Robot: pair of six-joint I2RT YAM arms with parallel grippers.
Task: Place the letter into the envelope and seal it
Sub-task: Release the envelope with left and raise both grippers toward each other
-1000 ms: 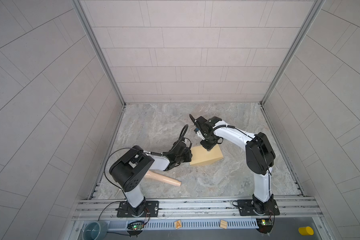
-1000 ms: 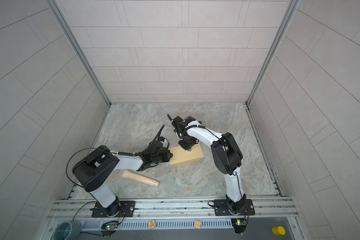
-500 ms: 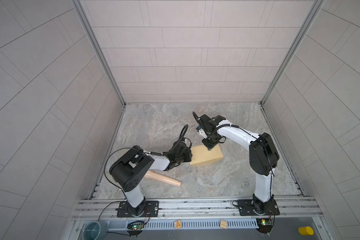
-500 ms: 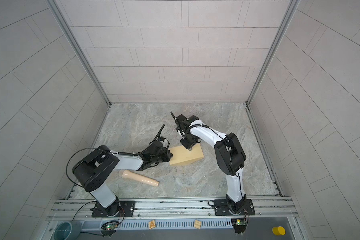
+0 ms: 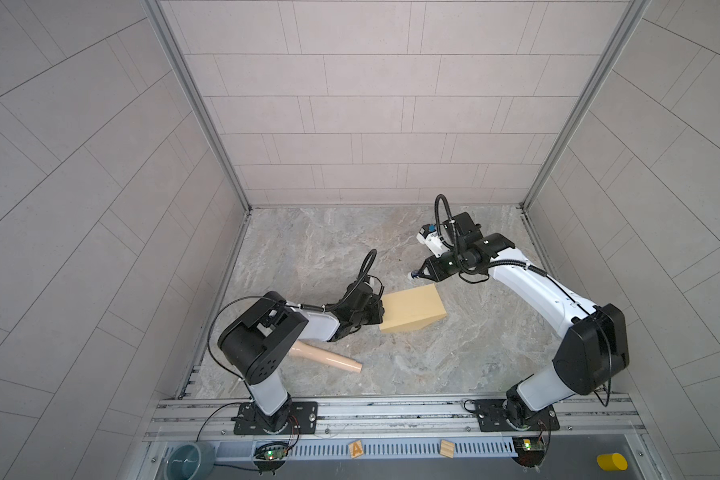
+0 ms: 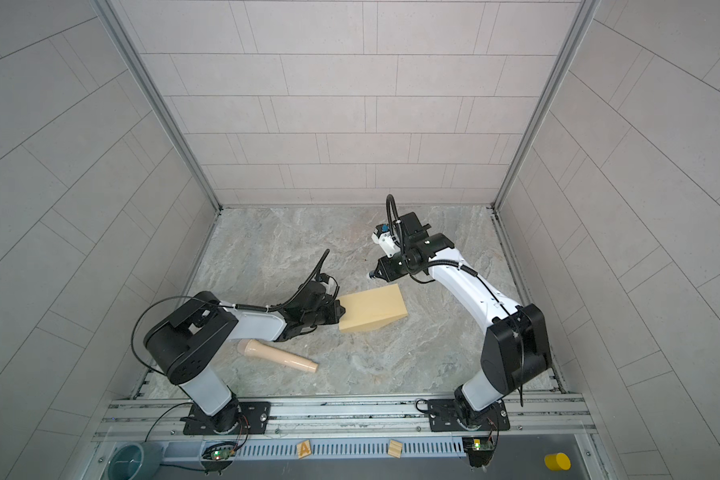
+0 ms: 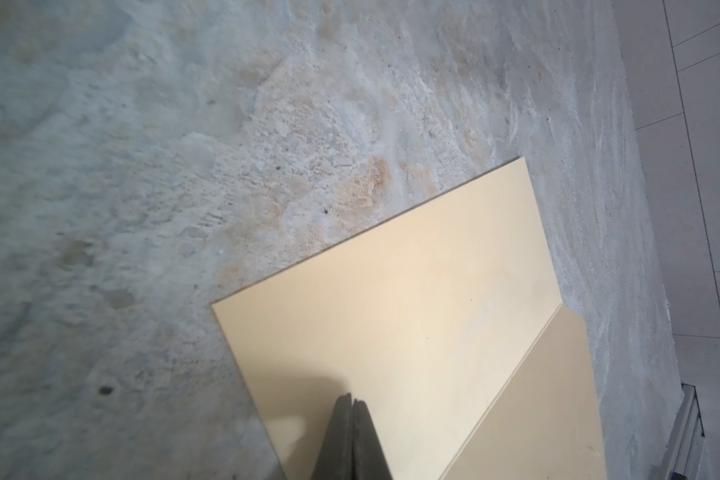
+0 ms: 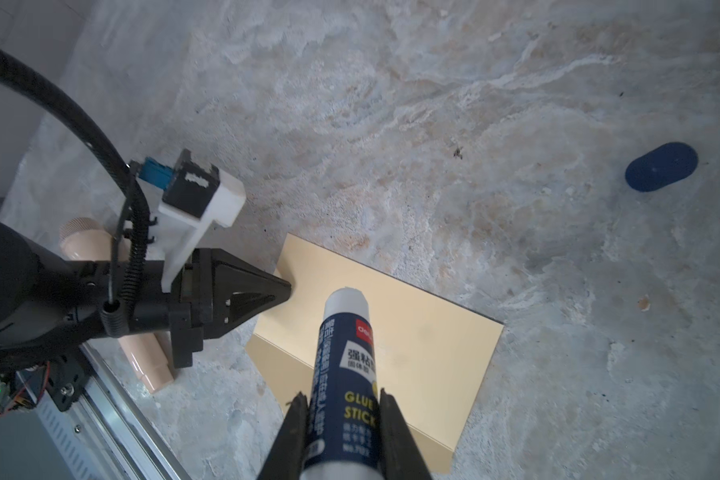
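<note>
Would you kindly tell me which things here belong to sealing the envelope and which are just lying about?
Job: envelope, left hand on it, glue stick in right hand, blue cap.
Lying about: beige microphone-like piece, two wooden blocks, yellow cylinder, teal cup.

links (image 5: 532, 291) white | joints (image 5: 590, 353) black | cables (image 8: 136, 257) corrugated black | left end effector (image 8: 288, 286) black

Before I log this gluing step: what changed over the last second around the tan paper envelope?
The right gripper, shut on the blue-and-white glue stick, left the far edge of the tan paper envelope and drew back toward the rear wall, wrist swinging right. Nothing was grabbed or released. The envelope and the shut left gripper at its left edge stayed put.
</note>
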